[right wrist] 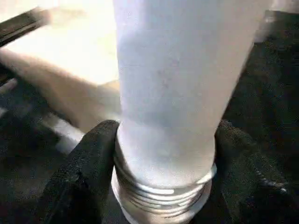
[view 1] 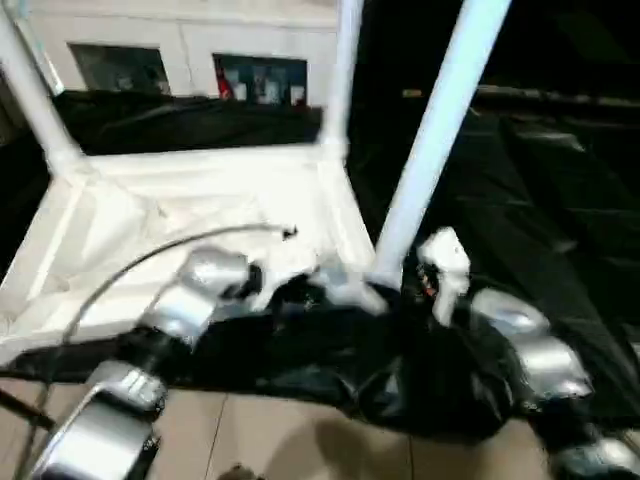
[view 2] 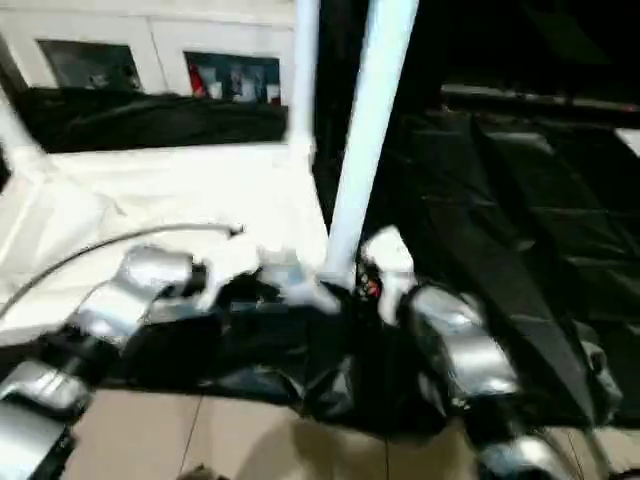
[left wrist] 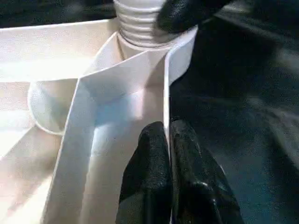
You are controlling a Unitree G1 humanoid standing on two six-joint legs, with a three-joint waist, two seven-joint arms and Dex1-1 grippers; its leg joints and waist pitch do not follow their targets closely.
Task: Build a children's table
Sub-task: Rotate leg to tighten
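The children's table top (view 1: 200,210) lies upside down, white and ribbed, on the black-draped surface. Two white legs (view 1: 345,70) (view 1: 30,90) stand in its far corners. A third leg (view 1: 430,140) rises tilted from the near right corner. Its threaded end (left wrist: 140,23) sits at the corner socket. My right gripper (right wrist: 166,140) is shut on this leg just above the threads, one black finger (right wrist: 88,163) on each side. My left gripper (left wrist: 167,128) is shut on the top's thin rim wall (left wrist: 166,84) a little way from that corner.
Black cloth (view 1: 540,200) spreads to the right of the table top. Tiled floor (view 1: 270,440) shows below the near edge. A thin cable (view 1: 150,255) arcs over my left forearm. A white cabinet with dark glass panels stands behind.
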